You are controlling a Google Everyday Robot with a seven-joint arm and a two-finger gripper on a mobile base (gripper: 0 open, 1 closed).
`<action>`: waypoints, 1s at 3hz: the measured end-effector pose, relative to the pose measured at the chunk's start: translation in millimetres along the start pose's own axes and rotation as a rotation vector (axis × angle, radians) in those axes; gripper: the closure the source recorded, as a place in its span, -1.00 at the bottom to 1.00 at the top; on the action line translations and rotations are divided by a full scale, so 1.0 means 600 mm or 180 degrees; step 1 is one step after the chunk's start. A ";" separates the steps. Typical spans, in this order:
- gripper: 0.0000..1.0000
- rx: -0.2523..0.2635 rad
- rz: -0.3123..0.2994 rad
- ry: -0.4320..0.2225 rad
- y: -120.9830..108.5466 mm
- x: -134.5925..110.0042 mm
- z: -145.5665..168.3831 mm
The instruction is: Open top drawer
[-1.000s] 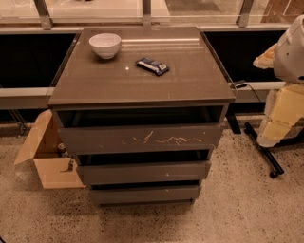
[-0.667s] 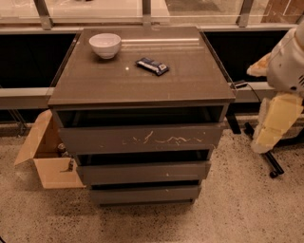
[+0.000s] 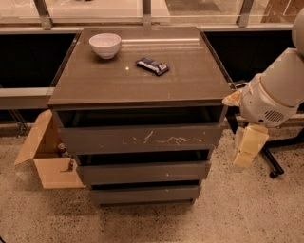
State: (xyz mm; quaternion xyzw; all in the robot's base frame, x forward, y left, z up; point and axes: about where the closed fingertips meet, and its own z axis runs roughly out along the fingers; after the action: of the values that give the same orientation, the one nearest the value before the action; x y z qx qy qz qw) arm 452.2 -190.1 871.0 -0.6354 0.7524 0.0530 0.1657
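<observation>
The floor point(image 3: 247, 213) is speckled terrazzo; dark panels under a pale window ledge point(image 3: 118, 12) form the background. A grey-brown cabinet point(image 3: 142, 85) stands at the centre of the camera view.

Gripper: the cream-coloured gripper point(image 3: 244, 156) hangs downward below the rounded white arm housing point(image 3: 273, 95), at the right edge of the view. It is in free air above the floor and touches nothing. Its fingers are wide apart.

Top drawer: the top drawer point(image 3: 140, 139) lies to the left of the gripper, at about the same height. Its right end is near the gripper but apart from it. Pale squiggly scratches cross its middle and right. A dark gap shows between its upper edge and the cabinet top.

Other items, located from the gripper:
- Two narrower drawer fronts point(image 3: 142, 172): left and lower, stacked under the top drawer.
- White bowl point(image 3: 105, 45): far left and above, on the cabinet top.
- Dark wrapped snack bar point(image 3: 152, 66): left and above, beside the bowl but not touching it.
- Open cardboard box point(image 3: 47, 156): far left, on the floor beyond the cabinet.
- Black wheeled leg point(image 3: 268, 163): just right, on the floor.
</observation>
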 end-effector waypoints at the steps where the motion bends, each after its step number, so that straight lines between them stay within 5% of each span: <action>1: -1.00 0.0000 0.0000 0.0000 0.000 0.000 0.000; 3: -1.00 -0.0017 -0.0381 -0.0156 -0.038 -0.029 0.132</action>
State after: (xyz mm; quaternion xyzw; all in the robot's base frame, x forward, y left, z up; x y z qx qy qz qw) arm 491.0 -155.0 805.3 -0.6781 0.7086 0.0606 0.1852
